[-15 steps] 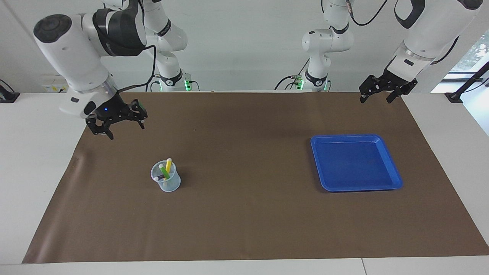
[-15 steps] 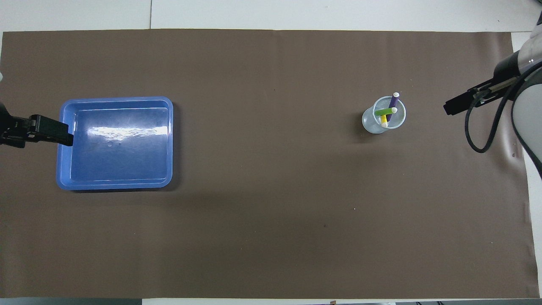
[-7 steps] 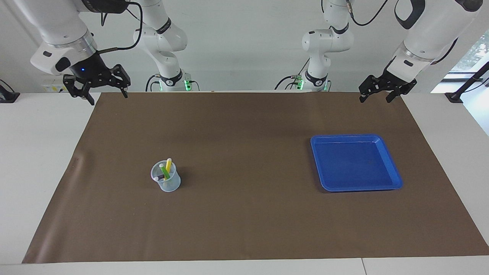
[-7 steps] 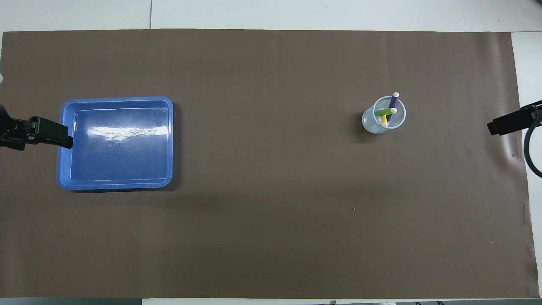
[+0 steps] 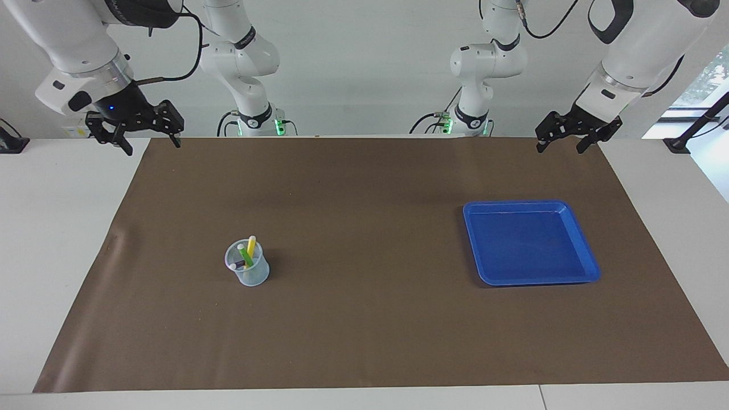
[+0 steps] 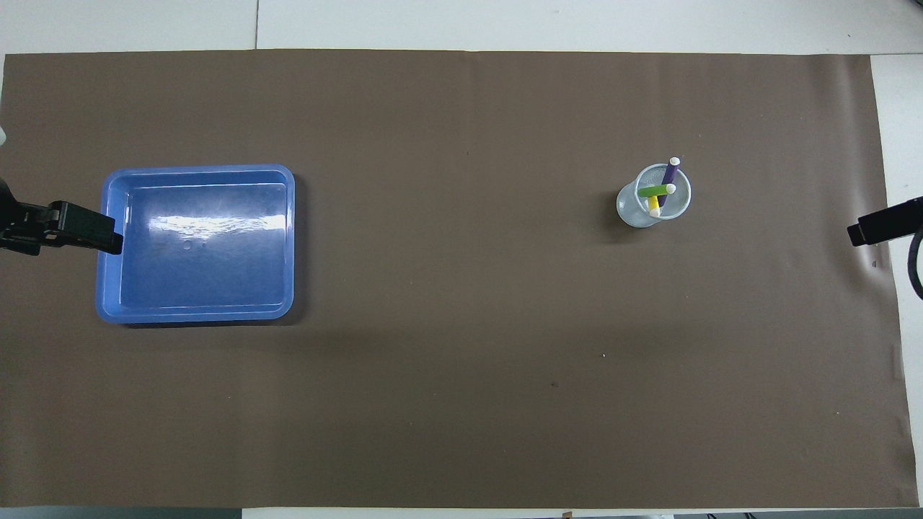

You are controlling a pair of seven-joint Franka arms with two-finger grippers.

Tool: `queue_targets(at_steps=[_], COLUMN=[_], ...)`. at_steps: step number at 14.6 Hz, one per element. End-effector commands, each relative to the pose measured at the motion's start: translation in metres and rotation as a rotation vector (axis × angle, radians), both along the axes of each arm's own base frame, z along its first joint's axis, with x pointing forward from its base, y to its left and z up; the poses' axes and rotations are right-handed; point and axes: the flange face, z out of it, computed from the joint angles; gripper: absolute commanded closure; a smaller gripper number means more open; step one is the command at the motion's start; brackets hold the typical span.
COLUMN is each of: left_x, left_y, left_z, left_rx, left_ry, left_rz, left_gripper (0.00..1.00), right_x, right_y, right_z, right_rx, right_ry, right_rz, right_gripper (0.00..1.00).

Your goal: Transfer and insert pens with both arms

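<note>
Three pens stand together in a clear cup on the brown mat: a yellow pen, a light green pen and a purple pen. My right gripper hangs open and empty over the mat's corner by the right arm's base, well away from the cup. My left gripper waits open and empty over the mat's corner by the left arm's base; seen from overhead it overlaps the tray's rim.
A blue tray with nothing in it lies on the mat toward the left arm's end. Two small white arms with green-lit bases stand at the robots' edge. White table borders the mat.
My right gripper has lifted and drawn back from near the cup to the mat's corner by its base. The left gripper, pens, cup and tray have stayed put.
</note>
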Motion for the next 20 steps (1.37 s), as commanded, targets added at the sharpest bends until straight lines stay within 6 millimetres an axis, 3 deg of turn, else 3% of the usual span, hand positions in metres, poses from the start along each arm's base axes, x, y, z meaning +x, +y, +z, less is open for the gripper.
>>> queue_targets(at_steps=[1,14,17,20], left_x=[-0.009,-0.009,-0.008,-0.008], left_y=[0.001,0.005,0.01,0.011], left_z=[0.002,-0.004,-0.003,-0.003], left_rx=[0.027,0.049,0.049,0.049], left_ry=[0.004,-0.031,-0.034,-0.034], left_rz=[-0.029,-0.016,-0.007,-0.003], left_gripper=[0.0,0.0,0.0,0.0], right_x=[-0.008,-0.006,-0.009,-0.01], right_y=[0.003,0.005,-0.015,-0.016], right_z=[-0.002,-0.007,-0.021,-0.019], right_rx=[-0.01,0.018,0.02,0.013], right_ry=[-0.008,0.004,0.009,0.007], right_rz=[-0.092,-0.152,-0.187,-0.187], right_gripper=[0.0,0.0,0.0,0.0])
